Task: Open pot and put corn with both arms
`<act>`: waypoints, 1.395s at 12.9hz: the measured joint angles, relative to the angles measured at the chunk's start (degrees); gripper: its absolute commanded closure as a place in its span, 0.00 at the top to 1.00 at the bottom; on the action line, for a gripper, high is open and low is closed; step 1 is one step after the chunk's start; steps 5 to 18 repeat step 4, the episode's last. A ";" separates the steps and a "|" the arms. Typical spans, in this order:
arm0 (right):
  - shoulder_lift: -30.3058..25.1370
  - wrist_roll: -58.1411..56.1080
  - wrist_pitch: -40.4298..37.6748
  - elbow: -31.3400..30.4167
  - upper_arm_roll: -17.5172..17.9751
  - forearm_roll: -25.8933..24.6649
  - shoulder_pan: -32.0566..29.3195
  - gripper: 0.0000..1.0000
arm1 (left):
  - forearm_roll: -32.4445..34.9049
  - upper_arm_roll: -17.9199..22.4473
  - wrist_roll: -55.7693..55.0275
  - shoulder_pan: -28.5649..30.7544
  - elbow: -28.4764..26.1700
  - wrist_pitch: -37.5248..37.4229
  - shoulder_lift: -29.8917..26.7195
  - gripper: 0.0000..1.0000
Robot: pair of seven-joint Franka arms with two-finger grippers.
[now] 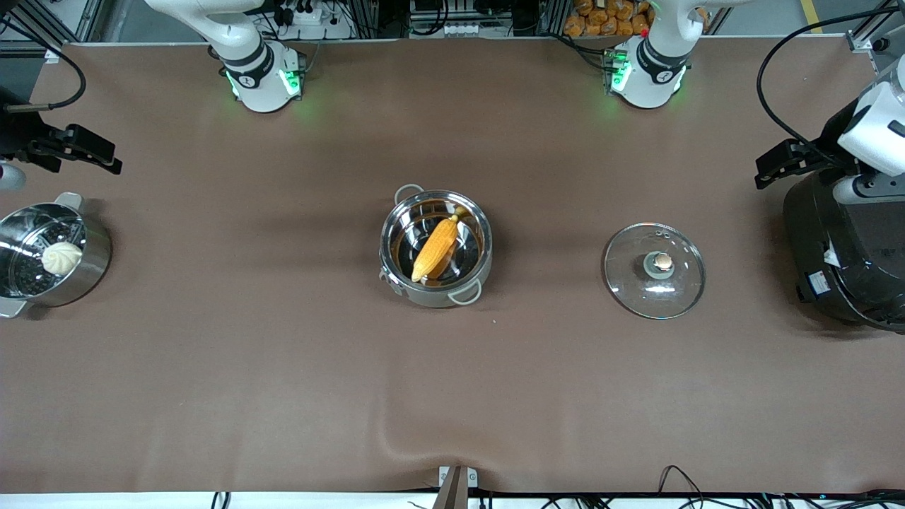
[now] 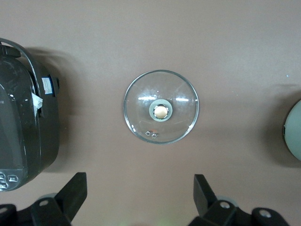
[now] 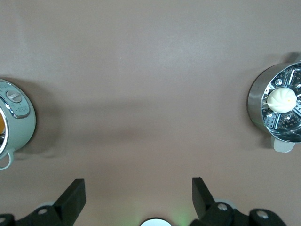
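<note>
Front view: corn (image 1: 435, 248) diagonal in pot (image 1: 436, 291).

No text, brand, number or sign could be read anywhere in the three views. The black rice cooker (image 1: 841, 247) carried a small white label (image 1: 820, 282) low on its side and a white sticker (image 2: 47, 86), both with print too small to make out. Each arm's base bore a small round dark mark, on the right arm's base (image 1: 247, 80) and on the left arm's base (image 1: 663, 77), and neither mark could be read. The cooker's button panel (image 2: 8, 179) showed no legible characters either.
</note>
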 measured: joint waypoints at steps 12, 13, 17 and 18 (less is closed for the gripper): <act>0.00 0.00 -0.18 0.00 0.00 0.00 0.00 1.00 | 0.00 0.06 0.00 0.02 0.05 0.00 0.01 1.00; 0.00 0.00 -0.18 0.00 0.00 0.00 0.00 1.00 | 0.00 0.06 0.00 0.02 0.05 0.00 0.01 1.00; 0.00 0.00 -0.18 0.00 0.00 0.00 0.00 1.00 | 0.00 0.06 0.00 0.02 0.05 0.00 0.01 1.00; 0.00 0.00 -0.18 0.00 0.00 0.00 0.00 1.00 | 0.00 0.06 0.00 0.02 0.05 0.00 0.01 1.00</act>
